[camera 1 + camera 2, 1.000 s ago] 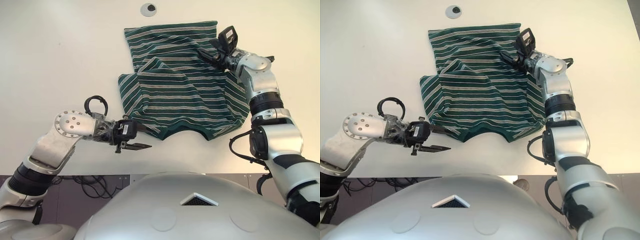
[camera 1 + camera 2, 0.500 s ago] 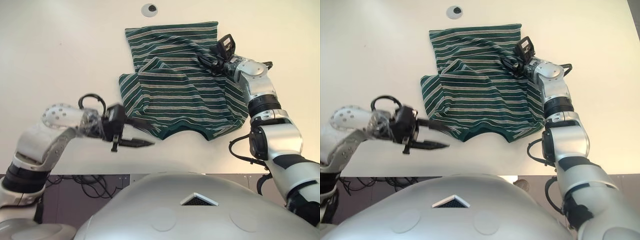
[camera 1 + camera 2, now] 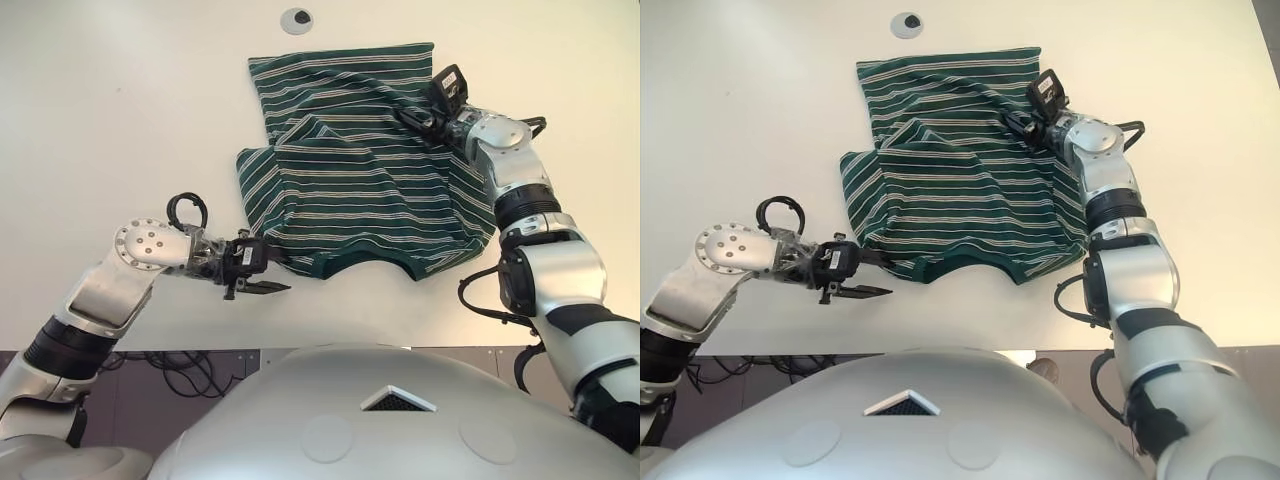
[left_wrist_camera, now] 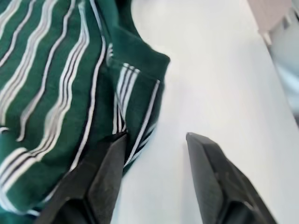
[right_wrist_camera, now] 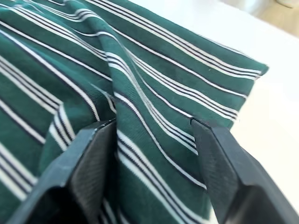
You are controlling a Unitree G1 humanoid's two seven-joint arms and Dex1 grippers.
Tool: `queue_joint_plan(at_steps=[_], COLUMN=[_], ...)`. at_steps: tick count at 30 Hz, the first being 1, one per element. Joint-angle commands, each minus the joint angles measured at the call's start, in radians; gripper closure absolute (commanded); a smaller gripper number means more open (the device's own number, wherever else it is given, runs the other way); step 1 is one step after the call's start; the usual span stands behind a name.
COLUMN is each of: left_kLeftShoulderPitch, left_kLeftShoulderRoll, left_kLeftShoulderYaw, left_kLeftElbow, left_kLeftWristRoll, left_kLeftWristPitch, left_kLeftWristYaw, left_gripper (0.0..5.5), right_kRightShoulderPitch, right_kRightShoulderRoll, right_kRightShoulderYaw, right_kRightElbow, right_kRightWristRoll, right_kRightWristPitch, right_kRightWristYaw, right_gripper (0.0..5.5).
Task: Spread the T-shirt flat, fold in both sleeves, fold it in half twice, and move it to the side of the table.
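Note:
A dark green T-shirt with white stripes [image 3: 360, 170] lies rumpled on the white table [image 3: 120, 120], its near part bunched over the far part. My left gripper [image 3: 283, 275] is open at the shirt's near-left corner. In the left wrist view one finger [image 4: 105, 168] touches the hem and the other rests on bare table, the left gripper [image 4: 156, 140] straddling the corner. My right gripper [image 3: 420, 103] is open at the shirt's far right. In the right wrist view the right gripper [image 5: 152, 123] stands over a raised fold of cloth [image 5: 140, 107].
A small grey round disc [image 3: 296, 19] sits on the table beyond the shirt's far edge. The table's near edge [image 3: 300, 346] runs just below the left gripper. Bare white table lies to the left of the shirt and to its right [image 3: 590, 120].
My left arm swung up and came back down, ending with the gripper at the shirt's near-left corner. The right gripper shifted slightly over the far-right cloth.

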Motion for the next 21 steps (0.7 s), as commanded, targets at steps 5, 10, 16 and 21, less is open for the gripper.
queue_joint_plan(at_steps=[5,10,16,21], left_kLeftShoulderPitch=[0.093,-0.036,0.034,-0.069], left_kLeftShoulderRoll=[0.114,-0.087,-0.009,-0.049], left_kLeftShoulderYaw=[-0.049,0.0,-0.009,0.167], left_kLeftElbow=[-0.055,0.027,-0.044,-0.131], left_kLeftWristRoll=[0.0,0.009,-0.001,-0.306], left_kLeftWristPitch=[0.032,-0.009,0.032,0.258], left_kLeftWristYaw=[-0.114,0.066,0.01,0.028], left_gripper=[3.26,3.26,3.26,3.26], right_kRightShoulderPitch=[-0.001,0.075,0.258,0.581], right_kRightShoulderRoll=[-0.031,-0.034,-0.169,-0.337], right_kRightShoulderYaw=[-0.003,-0.085,-0.107,-0.239], right_kRightElbow=[0.099,-0.098,-0.629,-1.237], right_kRightWristRoll=[-0.042,0.115,0.17,0.511], right_kRightWristPitch=[-0.007,-0.001,0.209,0.652], right_kRightWristYaw=[-0.102,0.118,0.235,0.391], right_gripper=[2.69,2.69,2.69,2.69])
